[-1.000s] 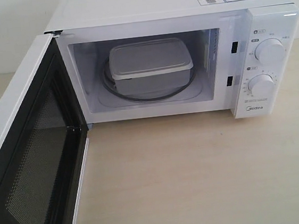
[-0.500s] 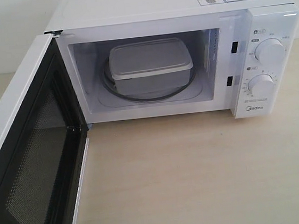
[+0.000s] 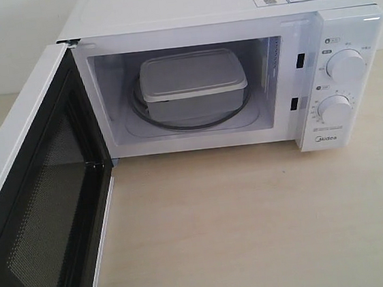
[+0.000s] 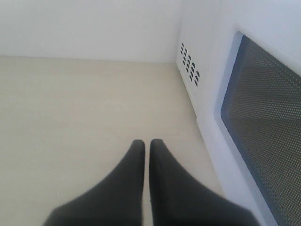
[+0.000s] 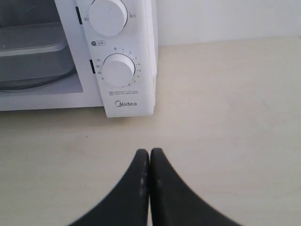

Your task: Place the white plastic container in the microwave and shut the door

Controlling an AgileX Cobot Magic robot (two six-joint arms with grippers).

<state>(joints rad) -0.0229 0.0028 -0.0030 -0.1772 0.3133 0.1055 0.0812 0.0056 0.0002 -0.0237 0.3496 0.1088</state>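
Nothing moved; wrist views alone show left hand (image 4: 146, 143), right hand (image 5: 149, 153) pinched closed.

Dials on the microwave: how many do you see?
2. The upper dial sits near the top of the microwave panel; the lower dial is directly beneath it. None appear hidden.

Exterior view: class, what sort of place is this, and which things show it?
Probably a kitchen-like test bench, not a lived-in kitchen: a microwave, door open with a white plastic container inside, sits on a pale tabletop against a plain wall.
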